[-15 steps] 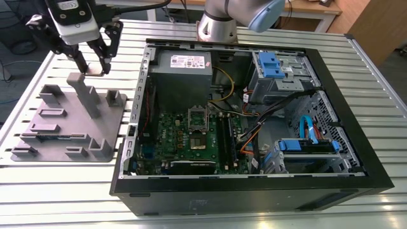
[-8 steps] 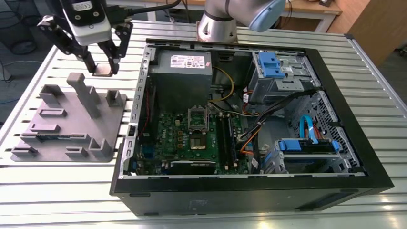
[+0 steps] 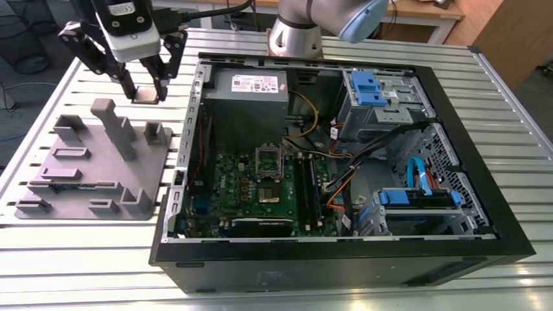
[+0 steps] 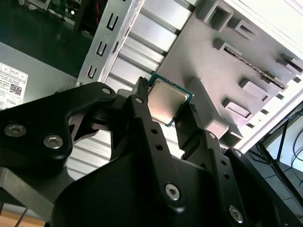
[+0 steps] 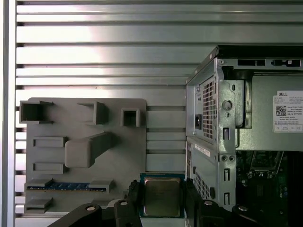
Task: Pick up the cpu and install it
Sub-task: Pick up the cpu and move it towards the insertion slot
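Carry step: jaws pinching cpu point(image 5: 162, 196) by edges above table point(image 5: 94, 47), beside grey tray point(image 5: 128, 161). Socket point(image 3: 269, 193) at 4-5 o'clock from cpu in exterior view; seating calls for square, level alignment.

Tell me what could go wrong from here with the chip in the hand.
1. The hand grips the cpu by two opposite edges alone, above the slatted table; a slip would likely drop it.
2. The case wall stands between the cpu and the motherboard; a low path might clip it.
3. Cables hang near the socket and might snag the hand.
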### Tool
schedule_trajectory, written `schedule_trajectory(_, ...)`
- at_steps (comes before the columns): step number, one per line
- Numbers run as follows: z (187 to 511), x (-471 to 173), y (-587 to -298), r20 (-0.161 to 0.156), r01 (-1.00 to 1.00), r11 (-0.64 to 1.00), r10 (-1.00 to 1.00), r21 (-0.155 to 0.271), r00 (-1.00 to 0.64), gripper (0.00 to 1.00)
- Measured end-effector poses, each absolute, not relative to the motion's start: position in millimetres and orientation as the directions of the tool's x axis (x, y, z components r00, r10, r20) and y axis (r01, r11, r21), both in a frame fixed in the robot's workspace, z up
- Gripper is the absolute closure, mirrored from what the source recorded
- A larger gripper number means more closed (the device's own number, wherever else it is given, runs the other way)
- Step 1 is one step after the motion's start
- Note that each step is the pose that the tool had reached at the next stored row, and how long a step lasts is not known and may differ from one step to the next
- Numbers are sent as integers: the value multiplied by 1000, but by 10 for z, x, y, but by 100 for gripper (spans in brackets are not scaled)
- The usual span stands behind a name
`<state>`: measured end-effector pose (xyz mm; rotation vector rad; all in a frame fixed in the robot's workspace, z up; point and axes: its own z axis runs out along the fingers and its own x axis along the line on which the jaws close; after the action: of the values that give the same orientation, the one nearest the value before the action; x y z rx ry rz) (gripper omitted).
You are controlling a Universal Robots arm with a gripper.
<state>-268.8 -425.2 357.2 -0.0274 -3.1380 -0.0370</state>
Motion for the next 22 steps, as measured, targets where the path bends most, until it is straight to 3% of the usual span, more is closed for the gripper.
schedule_trajectory(22, 3579, -2584, -4253, 6, 17, 1000, 17, 24, -1000, 53)
